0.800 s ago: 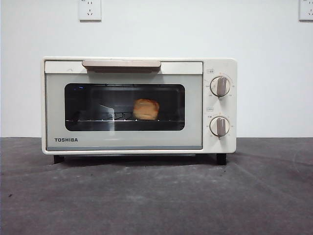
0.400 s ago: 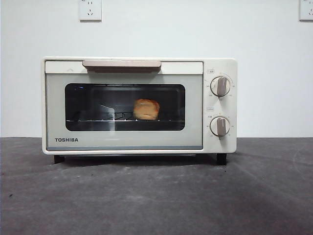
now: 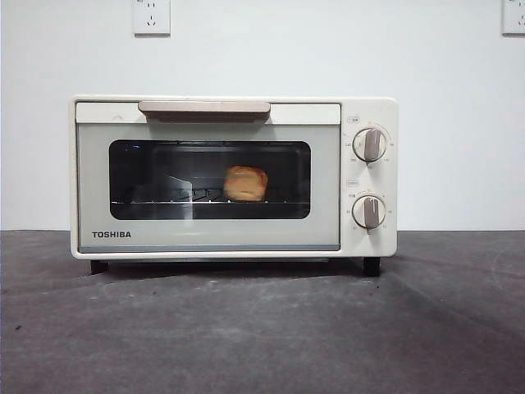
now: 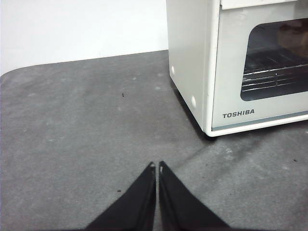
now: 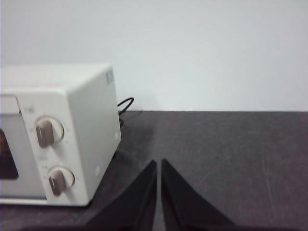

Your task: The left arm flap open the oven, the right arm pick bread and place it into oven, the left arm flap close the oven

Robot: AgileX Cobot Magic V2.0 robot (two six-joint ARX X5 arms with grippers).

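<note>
Both grippers' jaws closed; bread (image 3: 245,183) inside oven (image 3: 234,176).

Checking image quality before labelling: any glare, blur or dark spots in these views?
Front view: sharp, with reflections on the oven window, though the bread shows clearly. Left wrist view: bread dim and blurred behind the glass. Right wrist view: soft focus; knobs slightly blurred.

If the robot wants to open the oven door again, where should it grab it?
Probably the beige bar handle along the top edge of the oven door, approached from the front and above. It sticks out from the shut door, leaving an underside that a finger could hook, and the flat glass offers nothing.
</note>
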